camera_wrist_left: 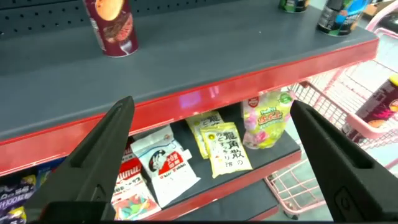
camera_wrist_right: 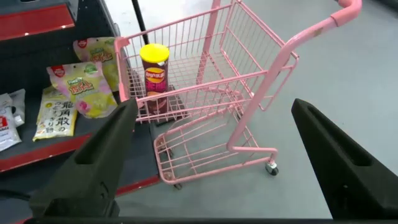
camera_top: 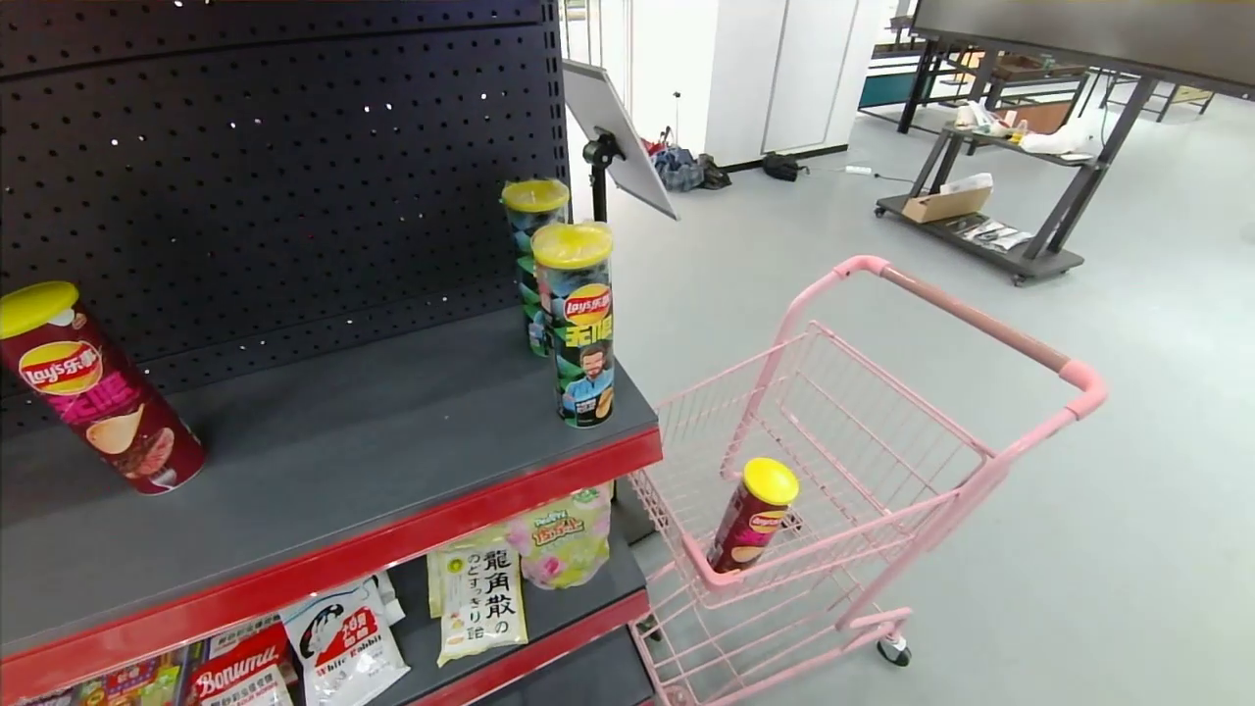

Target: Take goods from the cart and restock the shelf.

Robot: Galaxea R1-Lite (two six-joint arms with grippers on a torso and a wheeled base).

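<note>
Standing roughly upright in the cart (camera_top: 971, 319) corner nearest the shelf (camera_top: 392, 461), the chip can (camera_top: 750, 520) lies ahead of the right gripper (camera_wrist_right: 214, 106), wide open and empty, likely the nearer arm.

Bright even light, wide-angle edge distortion

the grey shelf (camera_top: 324, 471) carries a maroon chip can (camera_top: 98, 387) at its left and, at its right end, a green can (camera_top: 583, 324) with a second green can (camera_top: 534, 255) just behind it; snack bags (camera_top: 476, 588) lie on the lower shelf (camera_top: 578, 600); the pink cart (camera_top: 882, 422) on the floor (camera_top: 1079, 539) holds a yellow-lidded can (camera_top: 753, 515).
</note>
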